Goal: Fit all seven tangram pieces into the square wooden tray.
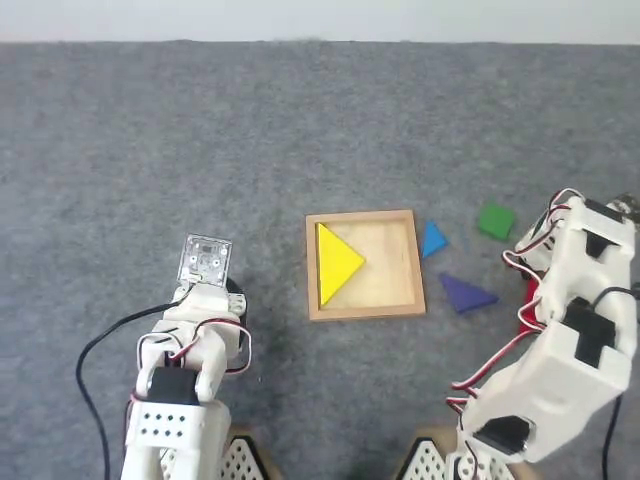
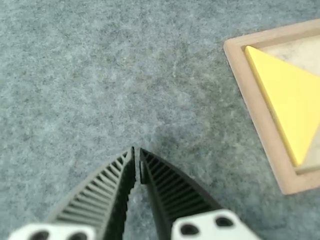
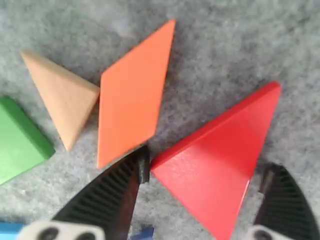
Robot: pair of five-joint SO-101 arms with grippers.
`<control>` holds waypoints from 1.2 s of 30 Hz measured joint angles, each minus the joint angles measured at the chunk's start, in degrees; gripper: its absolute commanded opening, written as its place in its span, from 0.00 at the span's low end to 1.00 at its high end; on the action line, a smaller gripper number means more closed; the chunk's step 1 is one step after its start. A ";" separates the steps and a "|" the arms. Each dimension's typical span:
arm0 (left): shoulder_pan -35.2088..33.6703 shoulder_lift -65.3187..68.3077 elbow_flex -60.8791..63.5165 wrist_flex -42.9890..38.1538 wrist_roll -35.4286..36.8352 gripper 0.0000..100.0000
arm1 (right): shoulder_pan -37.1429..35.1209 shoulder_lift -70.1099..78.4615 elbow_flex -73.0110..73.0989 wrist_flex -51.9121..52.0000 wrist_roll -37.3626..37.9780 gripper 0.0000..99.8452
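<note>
Looking down on a grey felt worktop (image 1: 200,130). Just right of its middle, lying flat, a square wooden tray (image 1: 365,216) of pale wood with a raised rim. Inside, against the tray's left wall, one large yellow triangle (image 1: 335,262), long side along that wall and point toward the tray's middle; bare wood across the remaining floor.

Outside the tray, toward the worktop's right edge:
- a small blue triangle (image 1: 433,240) just beside the tray's right rim
- a green square (image 1: 495,221) farther right
- a purple triangle (image 1: 465,293) by the tray's right corner nearest the arms

Seen from the right wrist, flat on the felt and close together: a large red triangle (image 3: 220,160), an orange parallelogram (image 3: 132,95) and a plain wooden triangle (image 3: 62,97), one corner of it touching the parallelogram.

Right gripper (image 3: 206,170) spread wide, one black finger on either side of the red triangle, not clamped on it. Left gripper (image 2: 136,160) over bare felt left of the tray, ribbed fingers pressed together, gripping nothing.
</note>
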 measured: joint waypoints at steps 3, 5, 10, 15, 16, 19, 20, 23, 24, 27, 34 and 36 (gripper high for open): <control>0.00 0.00 0.00 0.00 0.00 0.01 | 0.26 -0.18 0.18 0.26 0.35 0.17; 0.00 0.00 0.00 0.00 0.00 0.01 | 0.35 -0.35 0.26 0.53 0.44 0.17; 0.00 0.00 0.00 0.00 0.00 0.01 | 0.35 -0.62 0.70 0.62 2.37 0.16; 0.00 0.00 0.00 0.00 0.00 0.01 | -1.41 -0.18 -0.53 2.11 8.70 0.16; 0.00 0.00 0.00 0.00 0.00 0.01 | -2.11 -0.09 -1.23 2.64 10.20 0.16; 0.00 0.00 0.00 0.00 0.00 0.01 | -5.01 0.18 -3.25 5.36 16.53 0.16; 0.00 0.00 0.00 0.00 0.00 0.01 | -5.98 0.26 -4.04 6.42 19.16 0.16; 0.00 0.00 0.00 0.00 0.00 0.01 | -8.18 0.26 -7.47 10.29 25.58 0.16; 0.00 0.00 0.00 0.00 0.00 0.01 | -8.97 0.26 -8.70 11.34 26.64 0.16; 0.00 0.00 0.00 0.00 0.00 0.01 | -12.13 0.26 -12.75 15.56 28.22 0.16; 0.00 0.00 0.00 0.00 0.00 0.01 | -22.68 -0.09 -19.08 22.59 31.30 0.16; 0.00 0.00 0.00 0.00 0.00 0.01 | -25.85 -2.20 -19.08 22.95 31.74 0.16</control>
